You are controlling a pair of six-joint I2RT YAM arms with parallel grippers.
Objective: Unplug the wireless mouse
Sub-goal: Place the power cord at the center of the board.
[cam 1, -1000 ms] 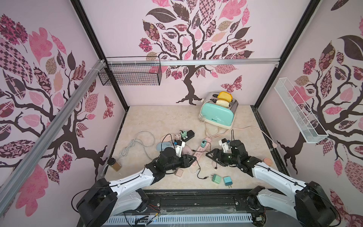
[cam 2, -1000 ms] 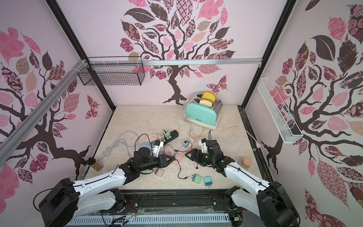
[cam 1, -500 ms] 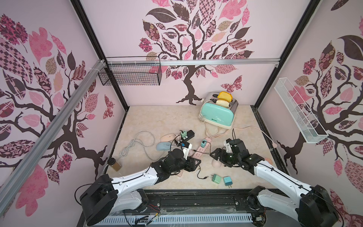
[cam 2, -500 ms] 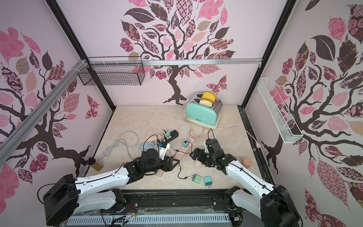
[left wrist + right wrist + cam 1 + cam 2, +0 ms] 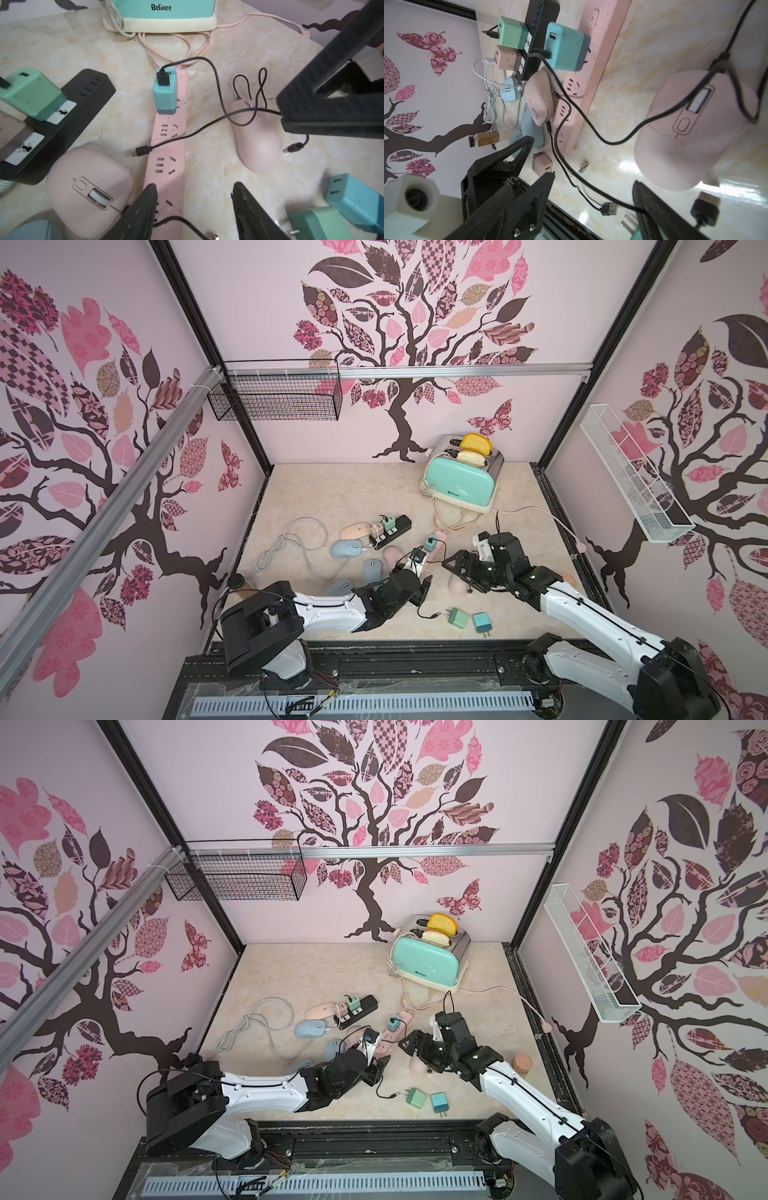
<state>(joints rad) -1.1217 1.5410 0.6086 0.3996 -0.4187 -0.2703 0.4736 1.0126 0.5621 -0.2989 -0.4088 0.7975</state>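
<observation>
Status: pale pink wireless mouse [image 5: 257,141] sits near-right on the table, just right of the long pink power strip [image 5: 168,145], with a thin black cable [image 5: 612,143] draped across it. One black plug end [image 5: 141,150] lies loose on the strip. We cannot tell whether the mouse's own port is free yet. Left gripper [image 5: 194,185] is half open and empty. Right gripper [image 5: 595,178] is spread wide beside the mouse, gripping nothing.

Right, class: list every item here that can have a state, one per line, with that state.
Left pincer, open, empty.
Right pincer, open, empty.
Teal charger, plugged into the pink strip, black cable in its port.
Green charger, plugged into the black strip.
Loose black cable, one end unplugged.
Toaster, two slices in its slots.
</observation>
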